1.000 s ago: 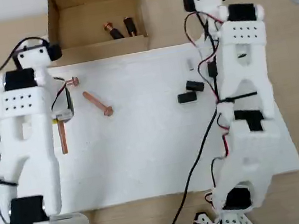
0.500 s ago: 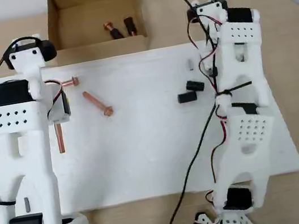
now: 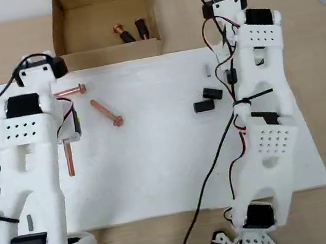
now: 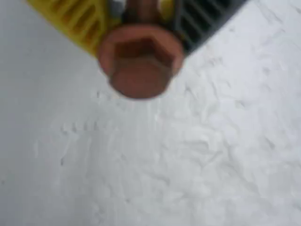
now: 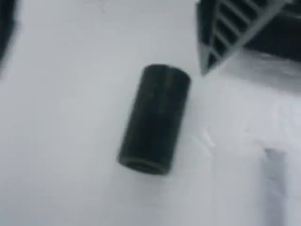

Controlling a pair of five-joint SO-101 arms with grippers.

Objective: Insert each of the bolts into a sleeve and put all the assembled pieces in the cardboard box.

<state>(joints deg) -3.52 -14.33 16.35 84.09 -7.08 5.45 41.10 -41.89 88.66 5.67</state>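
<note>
Left claw [image 4: 141,10] is clamped on a bolt [image 3: 69,158] by the shaft, hex head facing its wrist camera. The bolt's long axis runs near-to-far along the left side of the white mat [image 3: 160,179].

Right claw [image 3: 228,78] hangs just beside two black sleeves [image 3: 213,93] lying flat and close together on the mat's right half. Its spread cannot be told. Its wrist view has one sleeve [image 5: 154,120] lying free, a third one, apart from those two.

The sleeves are well apart from the held bolt, across the mat, so the right arm is nearer. The mid-mat gives room to meet.

Two loose bolts [image 3: 106,113] lie near the left arm. The cardboard box [image 3: 60,32] at the bench's far side holds two assembled pieces [image 3: 123,33].
</note>
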